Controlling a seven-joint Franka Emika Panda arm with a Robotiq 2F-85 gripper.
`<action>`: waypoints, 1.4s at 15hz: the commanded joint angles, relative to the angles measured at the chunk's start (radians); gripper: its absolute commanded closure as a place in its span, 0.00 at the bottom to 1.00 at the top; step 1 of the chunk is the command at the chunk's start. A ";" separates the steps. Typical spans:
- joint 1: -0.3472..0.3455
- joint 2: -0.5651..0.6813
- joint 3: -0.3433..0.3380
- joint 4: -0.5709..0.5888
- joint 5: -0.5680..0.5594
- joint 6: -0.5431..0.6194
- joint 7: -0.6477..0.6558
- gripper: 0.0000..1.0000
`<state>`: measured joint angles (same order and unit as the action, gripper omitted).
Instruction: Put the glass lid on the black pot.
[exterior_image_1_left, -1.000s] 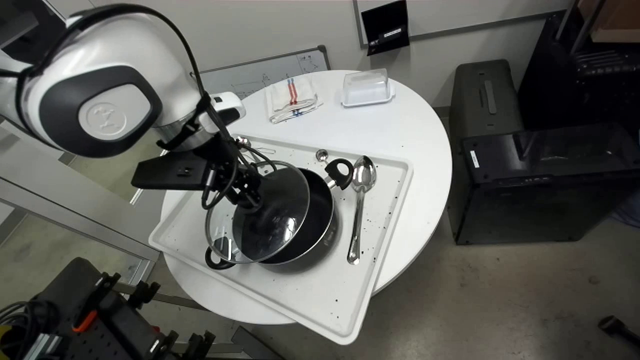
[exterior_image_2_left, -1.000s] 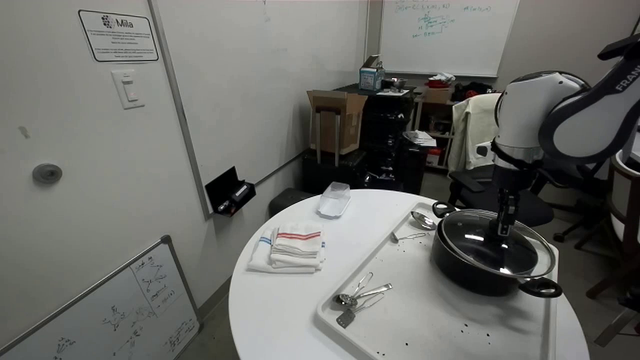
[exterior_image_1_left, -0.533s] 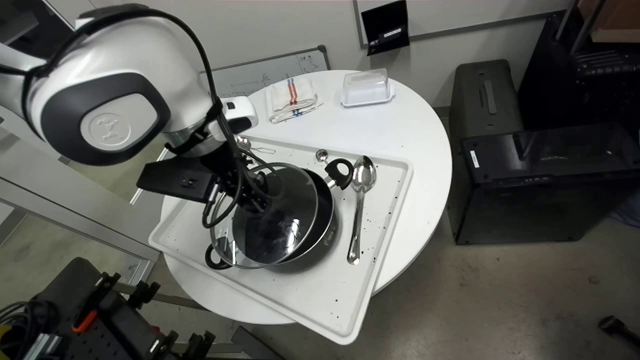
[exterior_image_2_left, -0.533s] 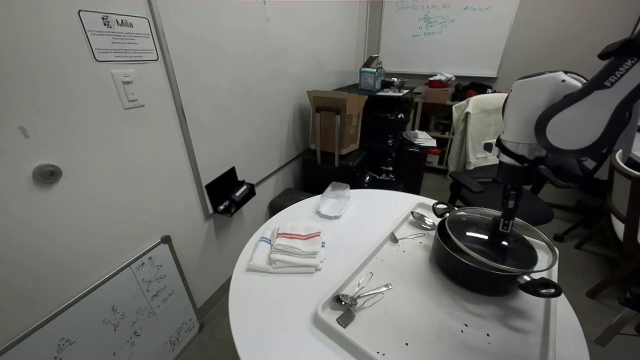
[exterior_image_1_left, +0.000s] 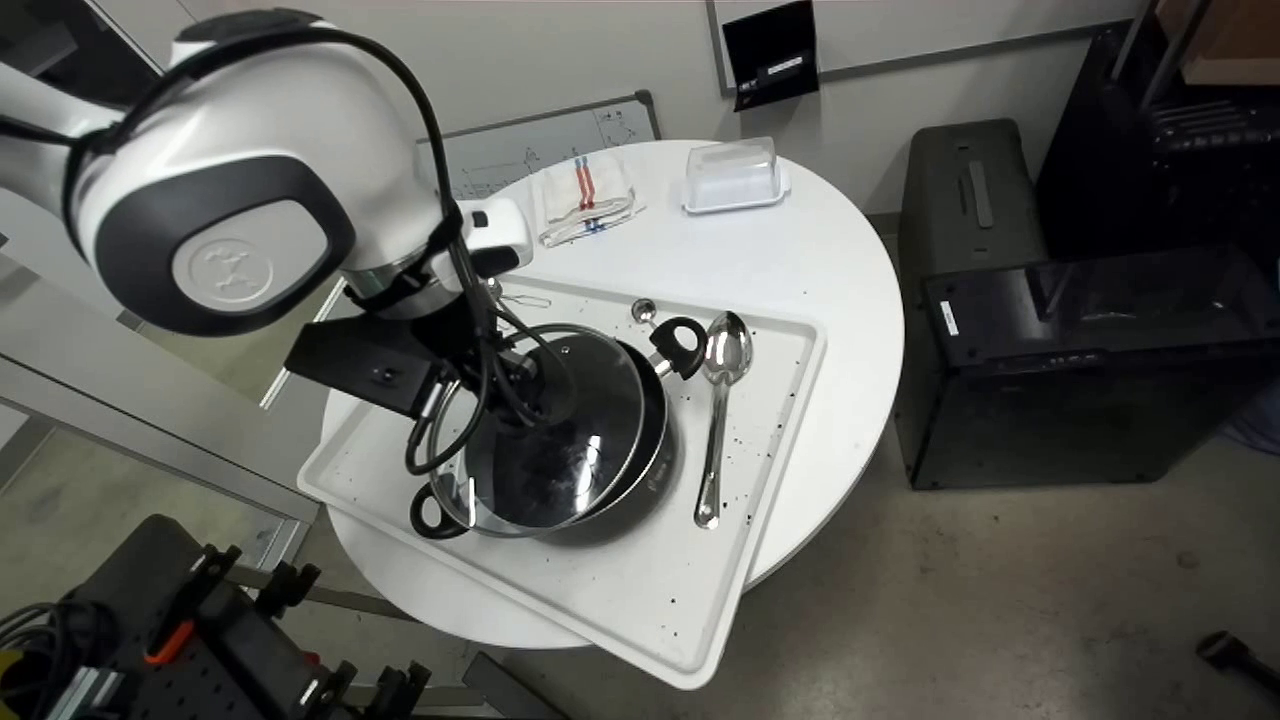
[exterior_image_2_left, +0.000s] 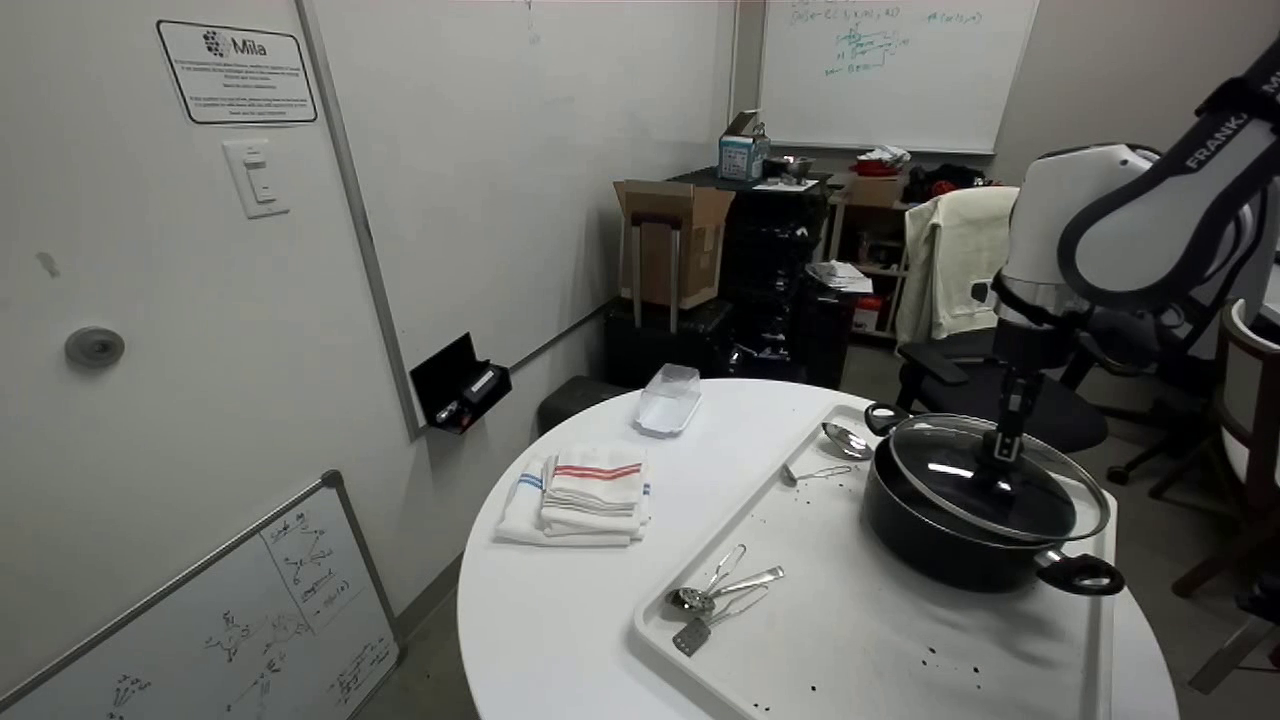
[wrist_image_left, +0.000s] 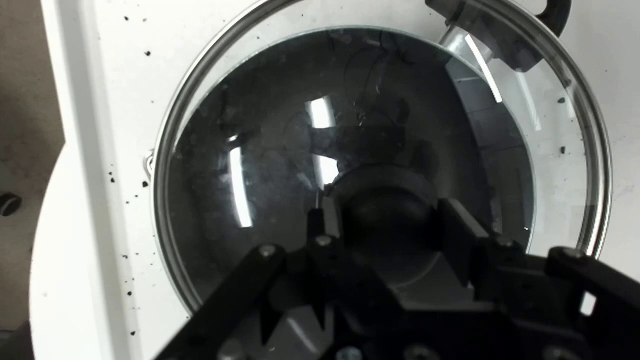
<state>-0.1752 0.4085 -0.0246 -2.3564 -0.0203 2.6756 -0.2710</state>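
The glass lid (exterior_image_1_left: 595, 420) is a clear disc with a metal rim and dark knob (wrist_image_left: 385, 220). My gripper (exterior_image_2_left: 1003, 452) is shut on this knob, one finger on each side of it in the wrist view (wrist_image_left: 390, 212). The lid hangs over the black pot (exterior_image_2_left: 930, 545), off-centre and slightly tilted. In an exterior view a crescent of the pot's dark interior (exterior_image_1_left: 655, 400) shows past the lid's right rim, and the lid overhangs the pot on the left. Whether the lid's edge touches the pot is unclear. The pot handles (exterior_image_2_left: 1080, 573) stick out on opposite sides.
The pot stands on a white raised-edge tray (exterior_image_1_left: 690, 640) on a round white table (exterior_image_1_left: 850, 300). A large metal spoon (exterior_image_1_left: 715, 430) lies beside the pot. Small utensils (exterior_image_2_left: 715, 600) lie at a tray corner. A folded towel (exterior_image_2_left: 595, 490) and clear-lidded box (exterior_image_1_left: 735, 178) are farther back.
My gripper and the lid have moved together, right over the pot in an exterior view, covering more of its opening. The lid stayed at about the same height. The pot has not moved.
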 joint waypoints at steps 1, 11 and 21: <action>-0.017 0.020 0.009 0.047 0.038 -0.021 0.009 0.75; -0.018 0.093 0.013 0.141 0.039 -0.052 0.026 0.75; -0.007 0.114 0.017 0.151 0.027 -0.073 0.031 0.75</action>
<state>-0.1877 0.5339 -0.0076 -2.2198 0.0007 2.6420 -0.2546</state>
